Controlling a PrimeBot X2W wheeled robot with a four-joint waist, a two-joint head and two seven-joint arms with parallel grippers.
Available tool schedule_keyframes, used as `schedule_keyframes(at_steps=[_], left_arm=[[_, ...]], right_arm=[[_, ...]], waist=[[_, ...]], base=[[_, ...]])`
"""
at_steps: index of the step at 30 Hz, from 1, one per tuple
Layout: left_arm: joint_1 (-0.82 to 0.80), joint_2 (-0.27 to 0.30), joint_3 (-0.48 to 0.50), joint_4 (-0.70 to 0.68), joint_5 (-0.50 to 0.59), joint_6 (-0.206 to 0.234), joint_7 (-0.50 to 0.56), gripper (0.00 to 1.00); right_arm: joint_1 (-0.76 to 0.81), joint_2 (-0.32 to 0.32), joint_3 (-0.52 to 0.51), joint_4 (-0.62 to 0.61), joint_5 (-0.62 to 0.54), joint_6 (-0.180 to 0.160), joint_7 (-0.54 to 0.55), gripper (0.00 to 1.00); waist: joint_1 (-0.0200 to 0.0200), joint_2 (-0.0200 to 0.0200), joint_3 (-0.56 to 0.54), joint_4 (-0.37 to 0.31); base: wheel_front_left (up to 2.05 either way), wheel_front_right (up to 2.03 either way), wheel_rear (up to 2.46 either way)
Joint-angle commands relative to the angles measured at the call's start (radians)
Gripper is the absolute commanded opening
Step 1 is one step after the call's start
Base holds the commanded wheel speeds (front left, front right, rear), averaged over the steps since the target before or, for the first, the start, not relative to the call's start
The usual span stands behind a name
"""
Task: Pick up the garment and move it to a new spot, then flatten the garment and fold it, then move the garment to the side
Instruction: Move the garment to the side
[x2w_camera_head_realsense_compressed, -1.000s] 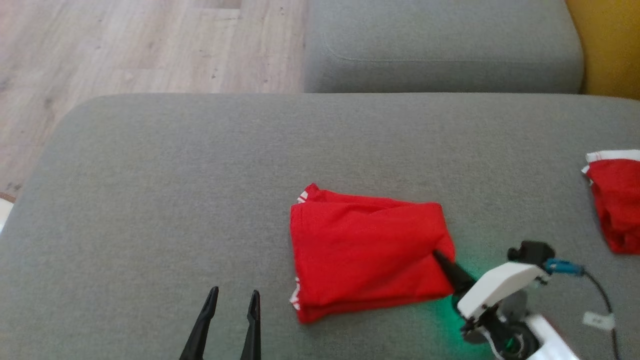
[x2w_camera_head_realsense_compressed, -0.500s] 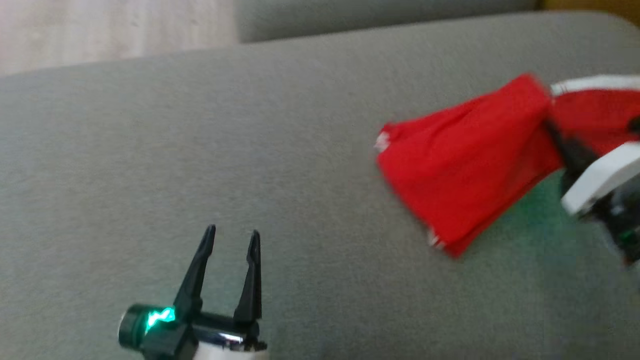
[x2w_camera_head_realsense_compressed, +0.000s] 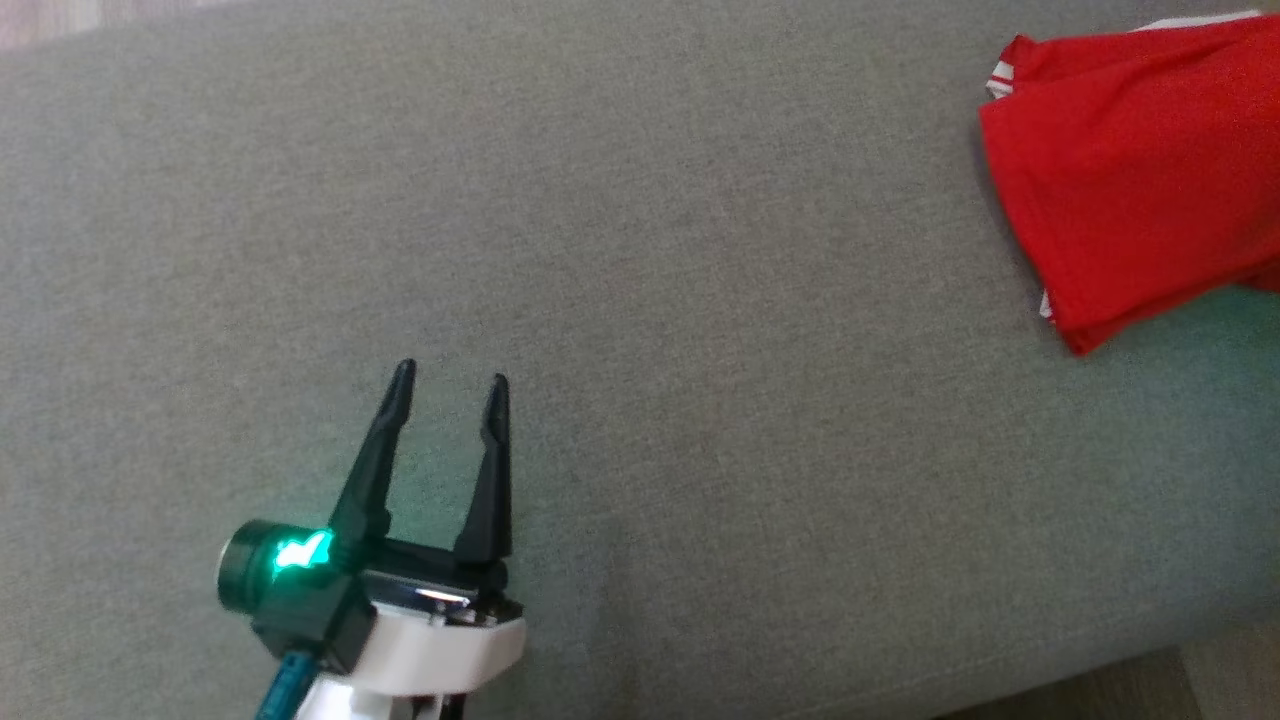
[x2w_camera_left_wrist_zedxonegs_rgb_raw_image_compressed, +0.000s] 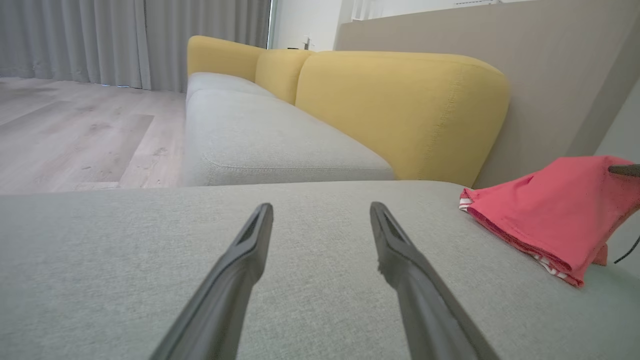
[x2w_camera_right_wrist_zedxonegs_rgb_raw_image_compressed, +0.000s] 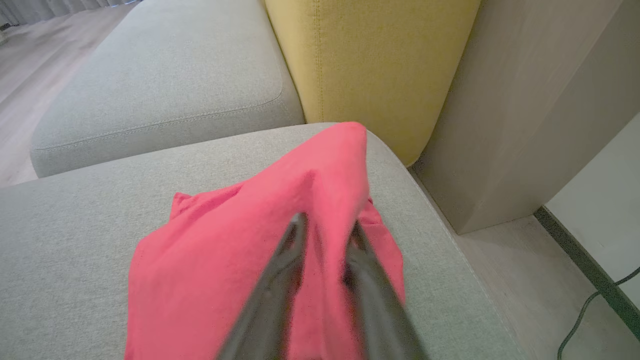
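- The right gripper (x2w_camera_right_wrist_zedxonegs_rgb_raw_image_compressed: 327, 225) has its two long dark fingers drawn close together, pinching a soft ridge of the garment (x2w_camera_right_wrist_zedxonegs_rgb_raw_image_compressed: 215, 260) between them.
- The garment is red knit cloth, matte and limp. From the pinch it rises to a blunt peak just past the fingertips, then slopes down and away toward the gripper's left in a broad, smooth sheet.
- Its low edge rests on the seat cushion (x2w_camera_right_wrist_zedxonegs_rgb_raw_image_compressed: 75, 240). In the left wrist view, thin white stripes show at the hem and the folded layers stack at that edge.
- The cushion under the right gripper is grey woven fabric with a fine grain and a rounded edge that curves down on the gripper's right.
- Ahead of the right gripper stands a mustard-yellow backrest (x2w_camera_right_wrist_zedxonegs_rgb_raw_image_compressed: 370, 60), padded and stitched with a straight seam. A second grey cushion (x2w_camera_right_wrist_zedxonegs_rgb_raw_image_compressed: 165, 85) with a piped border lies ahead and to the left.
- To the gripper's right rises a flat beige panel (x2w_camera_right_wrist_zedxonegs_rgb_raw_image_compressed: 525, 100). Below it is pale floor with a thin dark cable (x2w_camera_right_wrist_zedxonegs_rgb_raw_image_compressed: 590, 305).
- The left gripper (x2w_camera_head_realsense_compressed: 447, 378) is released, its tapered black fingers spread wide and holding nothing, poised over bare grey cushion.
- A green light (x2w_camera_head_realsense_compressed: 295, 550) glows on the round dark housing at its base.
- The garment lies well off to the left gripper's right and ahead of it.
- Wood-grain floor (x2w_camera_left_wrist_zedxonegs_rgb_raw_image_compressed: 75, 135) and pleated grey curtains (x2w_camera_left_wrist_zedxonegs_rgb_raw_image_compressed: 100, 40) lie far ahead, to its left.
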Motion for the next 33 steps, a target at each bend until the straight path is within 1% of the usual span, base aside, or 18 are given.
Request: schedule_keyframes(at_steps=[1, 4, 7, 9, 12, 16, 20, 22, 24, 26, 27, 30, 33], left_arm=[[-0.011, -0.007, 0.039, -0.026, -0.007, 0.015, -0.009, 1.0], [-0.002, -0.007, 0.039, 0.002, -0.042, 0.037, -0.009, 1.0], [0.009, -0.007, 0.027, 0.029, -0.058, 0.043, -0.009, 1.0], [0.022, -0.007, 0.019, 0.044, -0.064, 0.044, -0.009, 1.0], [0.047, -0.007, 0.013, 0.062, -0.088, 0.053, -0.009, 1.0], [0.088, -0.007, 0.009, 0.094, -0.116, 0.07, -0.009, 1.0], [0.124, -0.007, 0.014, 0.085, -0.117, 0.068, -0.009, 1.0], [0.144, -0.007, 0.019, 0.064, -0.113, 0.06, -0.009, 1.0], [0.172, -0.007, 0.026, 0.049, -0.092, 0.058, -0.009, 1.0], [0.203, -0.007, 0.038, 0.031, -0.075, 0.062, -0.009, 1.0], [0.203, -0.007, 0.038, 0.031, -0.075, 0.062, -0.009, 1.0], [0.243, -0.007, 0.06, 0.011, -0.049, 0.071, -0.009, 1.0], [0.273, -0.007, 0.074, -0.002, -0.029, 0.065, -0.009, 1.0]], right_arm=[[0.031, -0.031, -0.011, -0.024, -0.01, -0.001, -0.014, 1.0], [0.088, 0.001, -0.017, -0.044, -0.022, -0.001, -0.049, 1.0], [0.168, 0.056, -0.01, -0.072, -0.039, -0.001, -0.091, 1.0], [0.221, 0.109, -0.001, -0.094, -0.056, -0.001, -0.117, 1.0], [0.298, 0.207, 0.008, -0.132, -0.096, -0.001, -0.158, 1.0], [0.408, 0.338, 0.022, -0.171, -0.178, -0.001, -0.243, 1.0], [0.511, 0.43, 0.033, -0.187, -0.284, -0.001, -0.344, 1.0], [0.555, 0.481, 0.008, -0.205, -0.325, -0.001, -0.372, 1.0], [0.592, 0.513, -0.006, -0.241, -0.398, -0.001, -0.381, 1.0], [0.632, 0.556, -0.072, -0.302, -0.475, -0.001, -0.383, 1.0], [0.632, 0.556, -0.072, -0.302, -0.475, -0.001, -0.383, 1.0], [0.701, 0.603, -0.141, -0.373, -0.608, -0.001, -0.383, 1.0], [0.755, 0.639, -0.186, -0.418, -0.689, -0.001, -0.383, 1.0]], waist=[[-0.0004, 0.0001, -0.015, 0.008], [-0.0004, 0.0001, -0.056, 0.029], [-0.0004, 0.0001, -0.106, 0.047], [-0.0004, 0.0001, -0.142, 0.057], [-0.0004, 0.0001, -0.198, 0.073], [-0.0004, 0.0001, -0.274, 0.097], [-0.0004, 0.0001, -0.344, 0.117], [-0.0004, 0.0001, -0.373, 0.124], [-0.0004, 0.0001, -0.402, 0.126], [-0.0004, 0.0001, -0.423, 0.124], [-0.0004, 0.0001, -0.423, 0.124], [-0.0004, 0.0001, -0.453, 0.126], [-0.0004, 0.0001, -0.471, 0.128]], base=[[0.0, 0.0, 0.0], [0.0, 0.0, 0.0], [0.0, 0.0, 0.0], [0.0, 0.0, 0.0], [0.0, 0.0, 0.0], [0.0, 0.0, 0.0], [0.0, 0.0, 0.0], [0.0, 0.0, 0.0], [0.0, 0.0, 0.0], [0.0, 0.0, 0.0], [0.0, 0.0, 0.0], [0.0, 0.0, 0.0], [0.0, 0.0, 0.0]])
